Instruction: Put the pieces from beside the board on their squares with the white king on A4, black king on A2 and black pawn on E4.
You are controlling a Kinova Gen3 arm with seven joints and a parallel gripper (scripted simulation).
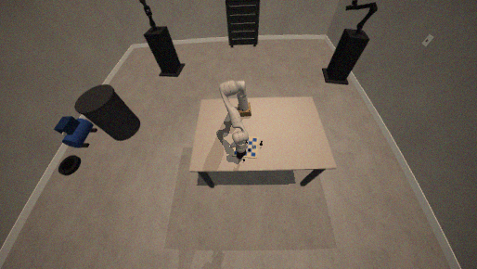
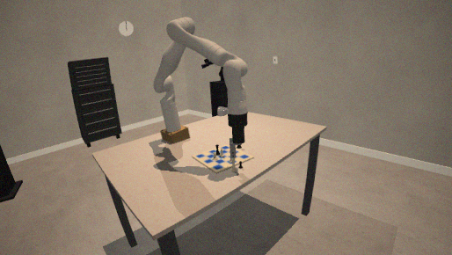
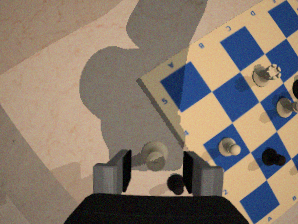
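Note:
My gripper (image 3: 157, 165) (image 2: 237, 144) (image 1: 240, 155) is open and empty. It hangs over the table just off one corner of the blue and cream chessboard (image 3: 200, 63) (image 2: 207, 162) (image 1: 254, 149). In the wrist view the white king (image 3: 154, 156) (image 2: 231, 151) stands upright off the board, between the lines of my two fingers. A small black piece, the black pawn (image 3: 174, 183) (image 2: 240, 165), stands close beside it near my right finger. The black king (image 1: 262, 143) stands off another side of the board. Several white and black pieces stand on the board.
The board lies near the front edge of a tan table (image 1: 288, 125) (image 2: 141, 185). My arm's base (image 2: 174, 134) stands at the table's back edge. Dark pedestals, a cabinet and a bin stand on the floor around the table.

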